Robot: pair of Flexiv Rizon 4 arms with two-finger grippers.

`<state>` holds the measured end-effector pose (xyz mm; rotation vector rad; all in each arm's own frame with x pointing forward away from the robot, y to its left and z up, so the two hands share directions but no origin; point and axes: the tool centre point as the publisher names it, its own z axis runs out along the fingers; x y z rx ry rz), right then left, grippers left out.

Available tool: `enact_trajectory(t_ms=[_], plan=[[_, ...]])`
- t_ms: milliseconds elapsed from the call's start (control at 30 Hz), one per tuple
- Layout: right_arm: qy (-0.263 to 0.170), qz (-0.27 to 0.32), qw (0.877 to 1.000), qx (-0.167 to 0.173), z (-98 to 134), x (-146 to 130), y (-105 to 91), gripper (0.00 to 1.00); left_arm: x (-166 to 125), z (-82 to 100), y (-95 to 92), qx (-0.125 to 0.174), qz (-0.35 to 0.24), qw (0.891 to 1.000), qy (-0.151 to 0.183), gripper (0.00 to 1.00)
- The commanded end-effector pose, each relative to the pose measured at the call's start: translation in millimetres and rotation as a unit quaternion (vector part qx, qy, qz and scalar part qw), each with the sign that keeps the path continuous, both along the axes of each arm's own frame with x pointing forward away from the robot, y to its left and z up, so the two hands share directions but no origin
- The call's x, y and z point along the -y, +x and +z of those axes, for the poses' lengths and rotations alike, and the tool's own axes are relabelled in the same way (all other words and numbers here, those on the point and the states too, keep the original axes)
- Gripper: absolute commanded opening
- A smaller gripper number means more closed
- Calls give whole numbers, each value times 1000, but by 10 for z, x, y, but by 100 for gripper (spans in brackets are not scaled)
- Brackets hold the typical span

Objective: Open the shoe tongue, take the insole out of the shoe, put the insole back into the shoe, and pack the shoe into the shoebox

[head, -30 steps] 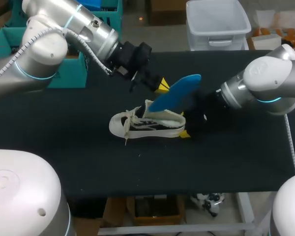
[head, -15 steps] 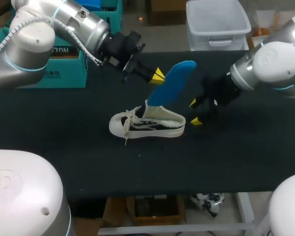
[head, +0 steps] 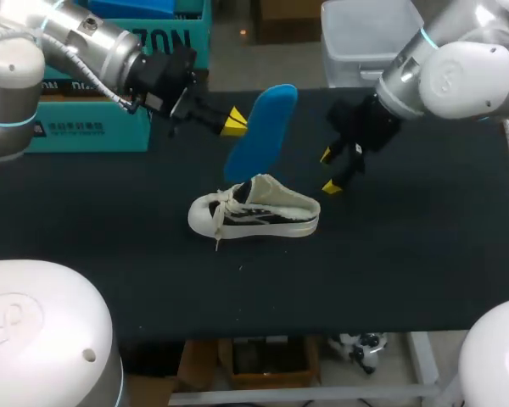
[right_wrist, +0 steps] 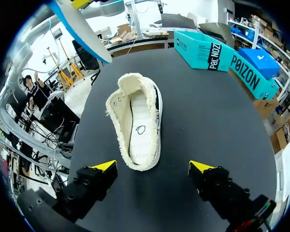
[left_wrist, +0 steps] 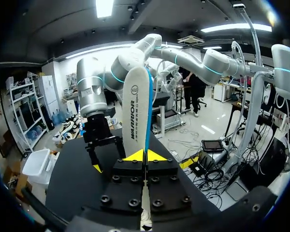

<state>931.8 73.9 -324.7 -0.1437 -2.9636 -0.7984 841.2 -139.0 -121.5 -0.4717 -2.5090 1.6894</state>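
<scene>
Step in hand: insole removal, and it looks done. The blue insole is out of the shoe and up in the air. Putting it back is the next item.
Left gripper: clamped on the insole, yellow tips pinching it from both sides by its long edge, about mid-length, as the left wrist view shows plainly.
Insole: held tilted above the shoe, its lower end just over the collar and, by the look of it, not touching.
Right gripper: fingers spread wide, nothing between them. It hovers off the heel end of the shoe, apart from it and looking down into the opening at a slant.
Shoe: on its sole on the black table, toe towards the left arm's side, mouth gaping and the inside bare.
Shoebox: teal, at the table's far edge behind the left arm, well apart from the shoe.
Next move: likely carry the insole farther left, away from the shoe. The right gripper will probably reach to the tongue side of the shoe's opening.
</scene>
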Motion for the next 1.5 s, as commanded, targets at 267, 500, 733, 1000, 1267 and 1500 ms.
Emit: enact_trajectory(t_ms=[267,500,733,1000,1267,1500], plan=[[-86,19,996,-15,33,-348,246,100,-505,-60,13,-47,38,998,-30,0],[-123,24,992,-4,44,-539,258,100,-679,-58,-5,-52,50,997,-35,0],[-168,25,985,-1,-1,-735,243,100,-914,-93,-15,-61,75,994,-44,0],[-208,22,978,5,-14,-906,146,100,-1158,-154,-32,-67,96,992,-47,0],[-231,22,973,5,-85,-1046,70,100,-1303,-207,-57,-71,106,991,-49,0],[-231,18,973,-1,-227,-1102,59,100,-1340,-237,-63,-73,103,991,-48,0]])
